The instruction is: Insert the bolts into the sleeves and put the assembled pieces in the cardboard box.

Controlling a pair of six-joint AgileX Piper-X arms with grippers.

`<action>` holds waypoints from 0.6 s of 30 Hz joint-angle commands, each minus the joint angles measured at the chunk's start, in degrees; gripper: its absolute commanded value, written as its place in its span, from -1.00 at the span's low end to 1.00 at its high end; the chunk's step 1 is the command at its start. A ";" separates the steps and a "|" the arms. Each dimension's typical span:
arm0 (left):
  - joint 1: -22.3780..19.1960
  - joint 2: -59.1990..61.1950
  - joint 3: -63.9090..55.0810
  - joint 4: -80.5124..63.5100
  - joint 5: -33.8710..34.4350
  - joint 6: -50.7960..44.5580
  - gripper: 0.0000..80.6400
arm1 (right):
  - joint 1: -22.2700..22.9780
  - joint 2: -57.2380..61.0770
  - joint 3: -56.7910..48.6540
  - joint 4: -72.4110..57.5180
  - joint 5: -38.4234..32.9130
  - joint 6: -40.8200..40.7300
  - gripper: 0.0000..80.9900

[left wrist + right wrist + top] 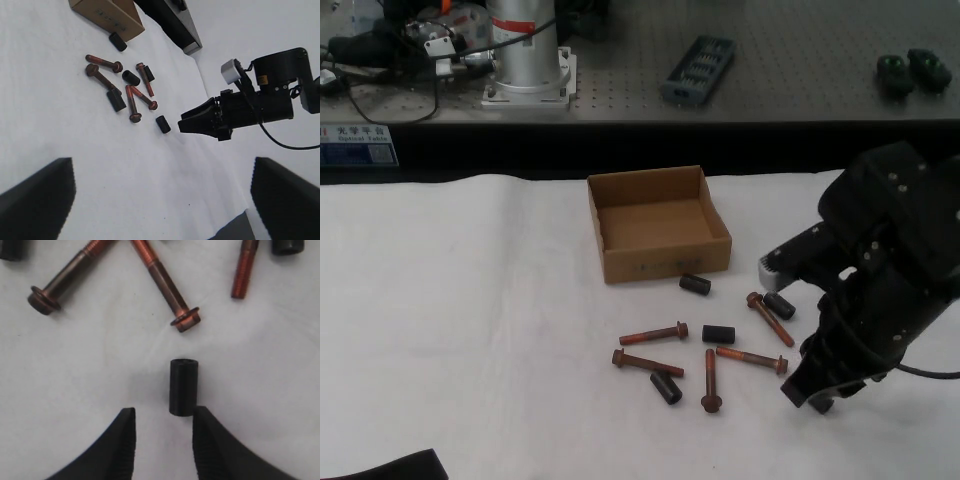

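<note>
Black sleeve (183,387) lies on the cloth (75,365) at the tips of the open, empty right gripper (164,411), off-centre, close to one finger. Risk: closing now may flick it toward the nearby bolt (167,285). Left gripper (162,161): open, empty.

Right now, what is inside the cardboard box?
In the high view the cardboard box has a bare floor, with no bolt or sleeve on it. Its near wall hides a strip of floor behind it. The bolts and sleeves lie outside on the cloth.
</note>
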State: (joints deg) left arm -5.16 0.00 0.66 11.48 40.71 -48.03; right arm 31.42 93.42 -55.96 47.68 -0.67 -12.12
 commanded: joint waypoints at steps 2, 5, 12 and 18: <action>0.05 0.00 -0.66 -1.31 -0.20 -0.89 0.72 | 0.08 2.49 -0.47 0.65 0.67 -0.78 -0.29; 0.05 0.00 -0.66 -1.31 -1.09 -0.89 0.72 | 0.08 3.81 -0.47 0.01 0.67 -0.78 -0.29; 0.05 0.00 -0.66 -1.31 -1.99 -0.89 0.72 | 0.08 5.11 -0.47 -3.49 1.01 -0.78 -0.29; 0.05 0.00 -0.66 -1.31 -1.99 -0.89 0.72 | 0.08 6.19 -0.47 -4.50 1.44 -3.40 -0.29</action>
State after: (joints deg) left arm -5.16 0.00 0.66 11.48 38.88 -48.17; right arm 31.42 99.23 -56.00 43.56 1.01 -14.68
